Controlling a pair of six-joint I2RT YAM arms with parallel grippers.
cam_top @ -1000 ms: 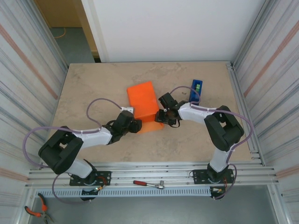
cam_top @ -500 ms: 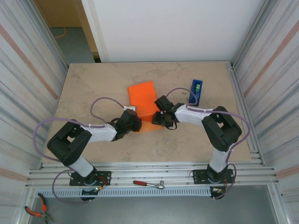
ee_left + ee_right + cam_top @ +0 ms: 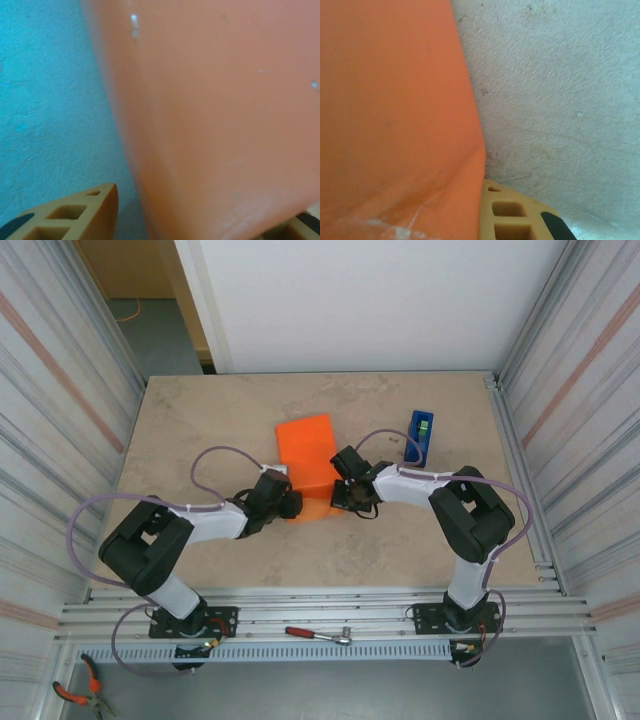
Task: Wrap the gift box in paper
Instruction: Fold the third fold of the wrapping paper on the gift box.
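Observation:
The orange paper (image 3: 308, 455) lies folded into a block at mid-table, with a lower flap (image 3: 315, 508) at its near end. The gift box is hidden under it. My left gripper (image 3: 286, 506) is at the flap's left edge. In the left wrist view its fingers (image 3: 75, 215) stand wide apart at the bottom corners, open, with the paper (image 3: 210, 115) filling the gap. My right gripper (image 3: 346, 492) is at the flap's right edge. One right finger (image 3: 520, 215) lies tight against the edge of the paper (image 3: 395, 120), shut on it; the other finger is covered.
A blue tape dispenser (image 3: 421, 433) stands behind the right arm, its cable looping close by. A red-handled tool (image 3: 318, 635) lies on the front rail and pliers (image 3: 78, 692) lie at the bottom left. Corrugated walls close in both sides of the table (image 3: 190, 430).
My right gripper has closed against the paper's near right edge. The left elbow has shifted forward, its gripper staying at the flap's left side. The flap looks narrower.

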